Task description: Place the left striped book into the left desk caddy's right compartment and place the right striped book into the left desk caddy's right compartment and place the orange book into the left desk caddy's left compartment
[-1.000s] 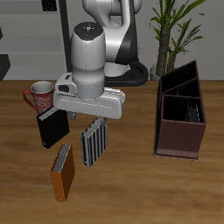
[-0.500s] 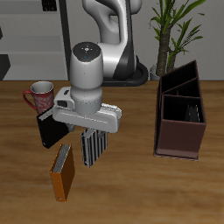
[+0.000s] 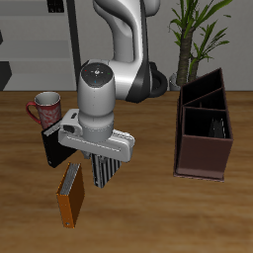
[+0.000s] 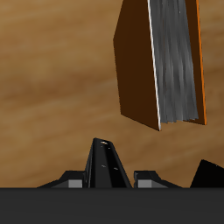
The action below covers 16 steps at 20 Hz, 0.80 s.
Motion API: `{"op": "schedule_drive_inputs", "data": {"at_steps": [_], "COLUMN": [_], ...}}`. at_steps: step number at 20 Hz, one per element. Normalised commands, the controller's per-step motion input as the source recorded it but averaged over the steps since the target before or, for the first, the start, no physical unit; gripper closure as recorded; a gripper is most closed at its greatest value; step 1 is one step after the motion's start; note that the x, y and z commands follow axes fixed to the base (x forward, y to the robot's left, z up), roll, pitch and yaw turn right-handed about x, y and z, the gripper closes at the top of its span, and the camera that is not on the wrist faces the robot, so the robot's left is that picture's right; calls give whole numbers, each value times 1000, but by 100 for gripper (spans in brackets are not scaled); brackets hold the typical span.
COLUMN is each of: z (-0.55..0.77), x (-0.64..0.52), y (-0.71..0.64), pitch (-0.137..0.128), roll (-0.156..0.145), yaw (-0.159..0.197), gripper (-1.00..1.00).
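**Hovering low over the books**

Hanging beside the orange book (image 3: 69, 195), the gripper (image 3: 102, 158) is low over the pale striped book (image 3: 106, 168) — which the arm partly hides. The orange book's long axis runs away from the finger (image 4: 107, 164) in the wrist view. Only one finger shows — open or closed, I cannot tell. The caddy (image 3: 203, 138) stands well apart.

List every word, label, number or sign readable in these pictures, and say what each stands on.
None can be read.
Orange book: plain cover and grey page edge, no title.
Black book: no visible print.
Mug: no lettering visible.
Left desk caddy: plain dark brown walls, no label.
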Motion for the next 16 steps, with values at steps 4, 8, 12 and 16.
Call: {"op": "schedule_drive_inputs", "data": {"at_steps": [4,8,12,16], "z": [373,425,453,650], "x": [-177,-185,-181,-307], "y": [156,264,226,241], "pitch": [-37,-10,21,-7], "roll": [-25,-35,-57,-4], "yaw": [-26,27,14,-24], "gripper": [100,100,100,100]}}
